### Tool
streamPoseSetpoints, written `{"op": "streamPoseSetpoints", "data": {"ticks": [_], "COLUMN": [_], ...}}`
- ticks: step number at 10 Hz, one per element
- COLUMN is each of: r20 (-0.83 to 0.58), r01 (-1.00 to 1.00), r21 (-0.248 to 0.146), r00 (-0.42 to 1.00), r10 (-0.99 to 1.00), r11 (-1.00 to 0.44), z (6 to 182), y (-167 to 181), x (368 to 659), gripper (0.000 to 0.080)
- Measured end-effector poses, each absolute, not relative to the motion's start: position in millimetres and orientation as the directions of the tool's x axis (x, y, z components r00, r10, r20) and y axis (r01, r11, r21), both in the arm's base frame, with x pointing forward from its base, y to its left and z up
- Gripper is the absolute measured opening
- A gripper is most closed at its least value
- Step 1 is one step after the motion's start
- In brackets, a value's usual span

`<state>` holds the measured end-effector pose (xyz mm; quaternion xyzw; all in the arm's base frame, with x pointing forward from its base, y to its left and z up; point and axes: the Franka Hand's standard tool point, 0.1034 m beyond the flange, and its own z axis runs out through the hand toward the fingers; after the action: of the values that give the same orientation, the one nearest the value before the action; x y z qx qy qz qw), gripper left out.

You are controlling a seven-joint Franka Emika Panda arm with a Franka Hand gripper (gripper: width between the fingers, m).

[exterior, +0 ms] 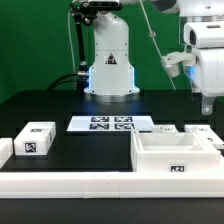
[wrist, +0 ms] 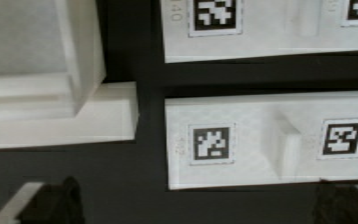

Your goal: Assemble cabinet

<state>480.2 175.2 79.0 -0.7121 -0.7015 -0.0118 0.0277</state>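
The cabinet body (exterior: 175, 152), a large open white box with a tag on its front, stands at the front of the exterior view's right. A smaller white tagged block (exterior: 35, 139) sits at the front left. More white tagged pieces (exterior: 200, 132) lie behind the body. My gripper (exterior: 207, 100) hangs a little above those pieces. In the wrist view my gripper (wrist: 202, 205) is open and empty, with dark fingertips (wrist: 51, 200) spread wide. A white piece with two tags (wrist: 265, 140) lies below it, and a corner of the cabinet body (wrist: 43, 75) is beside that.
The marker board (exterior: 105, 123) lies flat at the table's middle. The robot's white base (exterior: 110, 60) stands behind it. A long low white border rail (exterior: 70, 185) runs along the front edge.
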Motion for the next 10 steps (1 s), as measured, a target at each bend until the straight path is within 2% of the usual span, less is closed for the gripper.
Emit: {"op": "streamPoseSetpoints", "data": {"ticks": [2, 4, 6, 10], "r20": [0.074, 0.107, 0.128, 0.140], "r01": [1.000, 1.000, 1.000, 0.999], "r21": [-0.019, -0.002, -0.010, -0.016], "r00": [0.010, 0.007, 0.012, 0.031], "r10": [0.997, 0.994, 0.992, 0.990], "r11": [-0.009, -0.007, -0.011, -0.029], "z": [63.4, 46.6, 28.8, 16.0], "y": [181.5, 191.0, 194.8, 190.3], "x": [459.7, 452.7, 445.4, 442.6], "gripper": [0.0648, 0.0648, 0.0648, 0.0648]}}
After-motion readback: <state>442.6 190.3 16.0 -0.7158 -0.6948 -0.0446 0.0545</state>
